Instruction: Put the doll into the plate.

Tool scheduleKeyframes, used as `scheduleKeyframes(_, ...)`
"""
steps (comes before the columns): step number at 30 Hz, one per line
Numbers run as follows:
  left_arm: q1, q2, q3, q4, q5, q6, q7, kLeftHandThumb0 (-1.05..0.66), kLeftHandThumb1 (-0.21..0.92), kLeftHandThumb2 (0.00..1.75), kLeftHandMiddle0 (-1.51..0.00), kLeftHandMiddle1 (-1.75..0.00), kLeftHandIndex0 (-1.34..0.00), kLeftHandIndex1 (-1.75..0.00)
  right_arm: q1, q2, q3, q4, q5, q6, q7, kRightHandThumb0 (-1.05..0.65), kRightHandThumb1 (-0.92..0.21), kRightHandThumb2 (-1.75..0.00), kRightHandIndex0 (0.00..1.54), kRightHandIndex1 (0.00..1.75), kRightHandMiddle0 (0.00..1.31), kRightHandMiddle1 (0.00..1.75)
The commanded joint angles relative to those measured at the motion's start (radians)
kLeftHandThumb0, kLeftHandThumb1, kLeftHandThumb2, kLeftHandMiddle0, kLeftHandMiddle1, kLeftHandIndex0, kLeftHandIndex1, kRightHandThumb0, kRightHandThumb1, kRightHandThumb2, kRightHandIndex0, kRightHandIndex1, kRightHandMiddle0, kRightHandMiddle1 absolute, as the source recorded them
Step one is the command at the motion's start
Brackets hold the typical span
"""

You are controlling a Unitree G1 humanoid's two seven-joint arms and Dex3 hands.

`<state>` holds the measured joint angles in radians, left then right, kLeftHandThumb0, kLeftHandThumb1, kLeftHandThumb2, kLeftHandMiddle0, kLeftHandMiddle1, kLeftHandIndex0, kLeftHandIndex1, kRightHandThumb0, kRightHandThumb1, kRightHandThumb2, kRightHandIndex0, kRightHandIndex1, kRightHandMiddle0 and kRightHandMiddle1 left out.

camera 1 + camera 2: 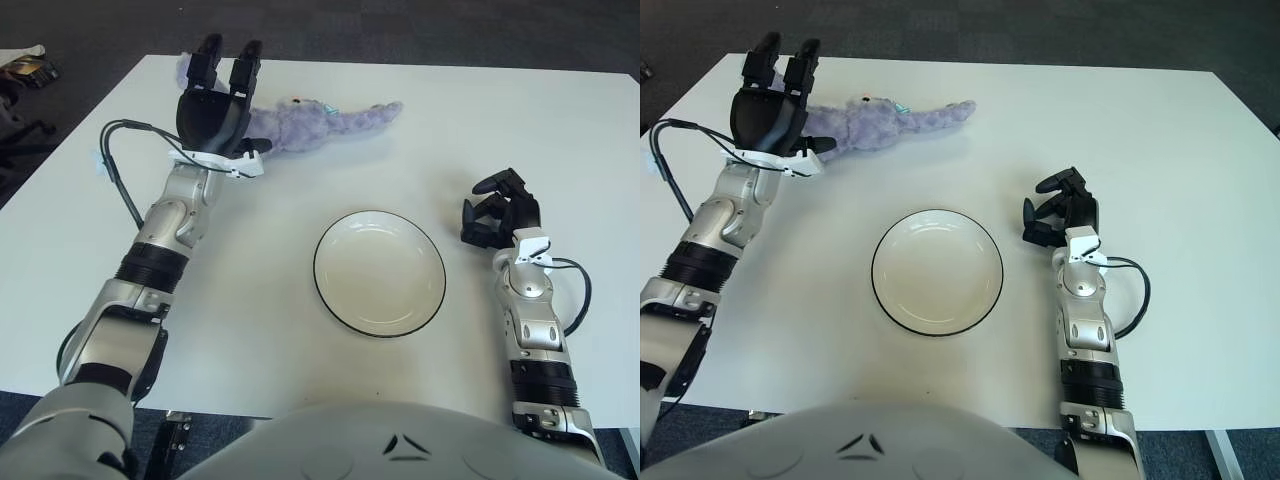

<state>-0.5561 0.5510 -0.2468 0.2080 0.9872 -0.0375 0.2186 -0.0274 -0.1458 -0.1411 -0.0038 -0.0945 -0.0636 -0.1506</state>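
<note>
White table (pixel 560 130) — purple plush doll (pixel 310 120) at its far edge, empty black-rimmed plate (pixel 380 272) mid-table.

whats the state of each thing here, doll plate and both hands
doll: lying flat at the table's far side, not gripped
plate: upright, empty, mid-table
left hand: fingers spread open, over the doll's left end
right hand: fingers curled, holding nothing, right of the plate

Your left hand (pixel 215 112) covers the doll's (pixel 310 120) near end, so you can't tell if it's touching.
</note>
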Motion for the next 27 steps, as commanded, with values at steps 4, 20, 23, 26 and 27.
scheduleKeyframes(4, -0.038, 0.059, -0.02, -0.078, 0.0, 0.011, -0.201, -0.68, 0.39, 0.84, -0.01, -0.15, 0.0, -0.26, 0.027, -0.003, 0.007, 0.051, -0.011, -0.012, 0.012, -0.01, -0.32, -1.29, 0.62, 1.65, 0.41, 1.75)
scheduleKeyframes(20, -0.214, 0.129, -0.027, 0.007, -0.236, -0.18, -0.587, -0.74, 0.38, 0.86, -0.09, -0.16, 0.0, -0.23, 0.019, -0.006, 0.006, 0.068, -0.005, -0.016, 0.017, -0.01, -0.3, -1.33, 0.63, 1.68, 0.42, 1.75)
scheduleKeyframes(23, -0.313, 0.102, -0.053, 0.205, -0.272, -0.27, -0.582, -0.73, 0.38, 0.85, -0.11, -0.17, 0.0, -0.19, 0.02, 0.0, 0.008, 0.057, -0.006, -0.004, 0.013, -0.01, -0.32, -1.31, 0.62, 1.67, 0.41, 1.75)
scheduleKeyframes(26, -0.376, 0.088, -0.065, 0.324, -0.322, -0.31, -0.647, -0.72, 0.36, 0.85, -0.14, -0.19, 0.0, -0.19, 0.021, 0.005, 0.01, 0.051, -0.006, 0.002, 0.008, -0.01, -0.33, -1.29, 0.6, 1.67, 0.41, 1.75)
scheduleKeyframes(27, -0.385, 0.086, -0.066, 0.338, -0.334, -0.317, -0.662, -0.72, 0.36, 0.85, -0.15, -0.19, 0.0, -0.19, 0.021, 0.006, 0.01, 0.049, -0.006, 0.004, 0.007, -0.01, -0.33, -1.28, 0.6, 1.67, 0.41, 1.75)
